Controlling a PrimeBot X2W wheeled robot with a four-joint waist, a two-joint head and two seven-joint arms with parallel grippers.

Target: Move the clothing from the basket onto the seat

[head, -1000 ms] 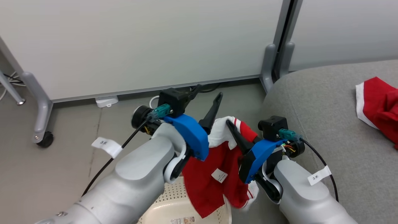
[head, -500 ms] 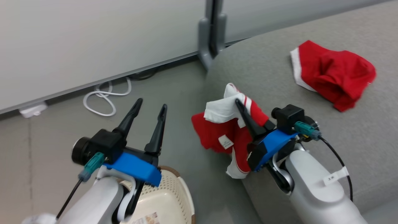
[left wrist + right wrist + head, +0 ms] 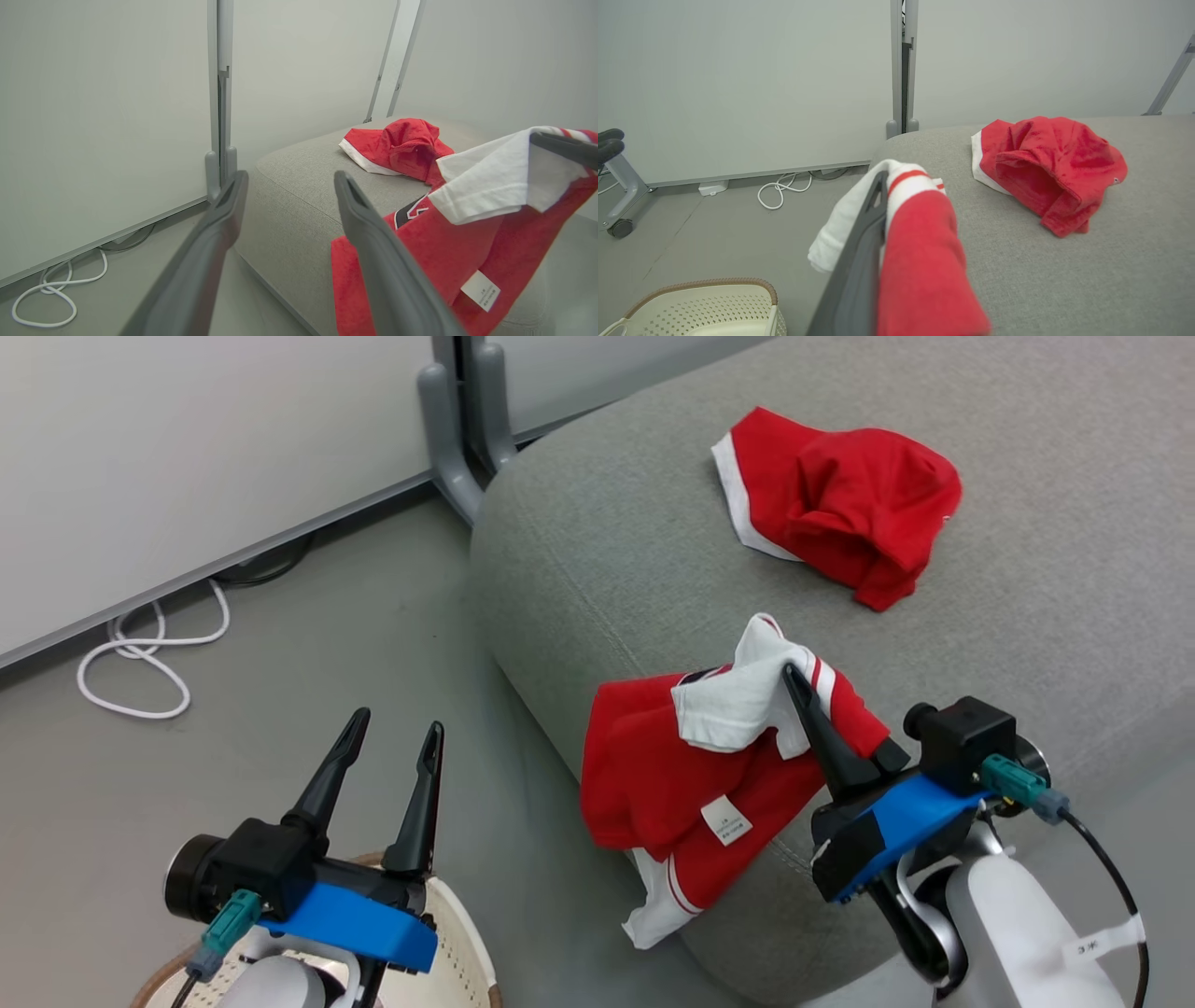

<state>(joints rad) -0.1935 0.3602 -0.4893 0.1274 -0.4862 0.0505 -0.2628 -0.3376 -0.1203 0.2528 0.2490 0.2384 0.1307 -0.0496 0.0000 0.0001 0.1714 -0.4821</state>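
Observation:
My right gripper (image 3: 792, 674) is shut on a red garment with a white panel (image 3: 691, 775). It holds the garment over the near left edge of the light-grey seat (image 3: 607, 541), and the lower folds hang down the seat's side. A second red garment (image 3: 840, 499) lies crumpled farther back on the seat. At the lower left my left gripper (image 3: 397, 721) is open with nothing in it, above the cream basket (image 3: 457, 943). In the left wrist view the held garment (image 3: 448, 242) hangs to the right of the open fingers (image 3: 373, 252). The right wrist view has the basket (image 3: 705, 303) at lower left.
White partition panels on a grey post foot (image 3: 457, 420) stand just behind the seat's left corner. A coiled white cable (image 3: 140, 663) lies on the grey floor by the panels. A castor leg (image 3: 619, 205) stands at the far left in the right wrist view.
The head camera has swung right. My right gripper has carried the garment from above the basket to over the seat's edge. My left gripper has come away from the garment and stands open.

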